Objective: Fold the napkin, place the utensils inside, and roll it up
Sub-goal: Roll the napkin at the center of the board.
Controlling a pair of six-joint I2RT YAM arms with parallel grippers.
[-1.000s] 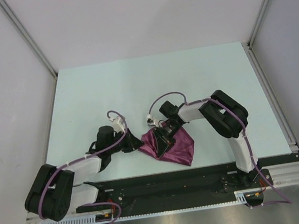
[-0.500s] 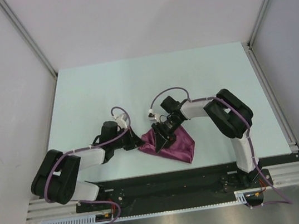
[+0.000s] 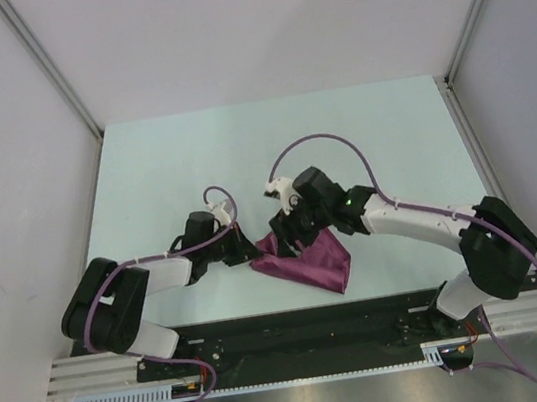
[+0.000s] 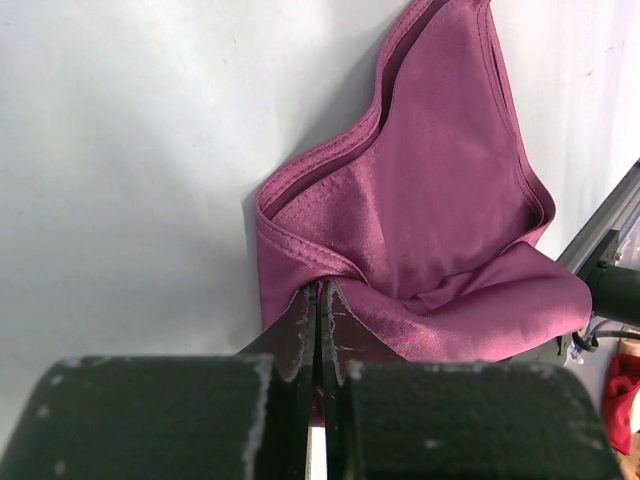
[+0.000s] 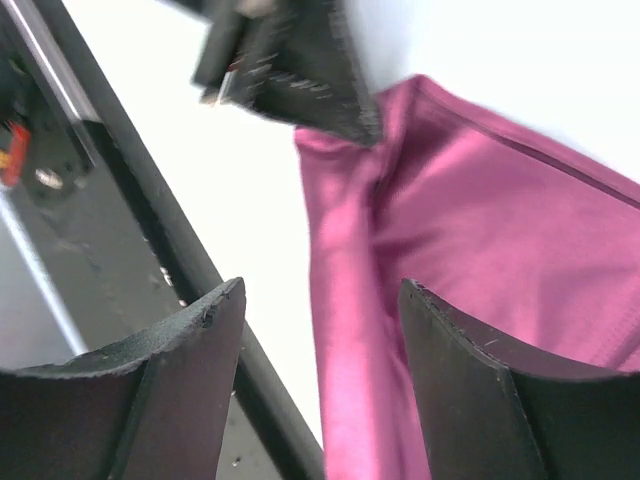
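Note:
The plum napkin (image 3: 316, 262) lies crumpled in a rough triangle near the table's front edge, its folds bunched up toward its left corner. My left gripper (image 3: 253, 255) is shut on that left corner; in the left wrist view the fingertips (image 4: 319, 296) pinch a fold of the napkin (image 4: 430, 230). My right gripper (image 3: 291, 240) hovers open just over the cloth's upper left part. In the right wrist view its jaws (image 5: 322, 290) stand wide apart above the napkin (image 5: 480, 250), with the left gripper (image 5: 345, 105) at the cloth's corner. The utensils are out of view.
A black metal rail (image 3: 307, 322) runs along the near table edge just below the cloth. The pale table top (image 3: 271, 150) stretches away behind both arms, bounded by grey walls. A purple cable (image 3: 325, 142) loops above the right arm.
The right gripper has let go of the napkin, opened wide and lifted a little as its arm stretched out. The left gripper shut on the napkin's left corner.

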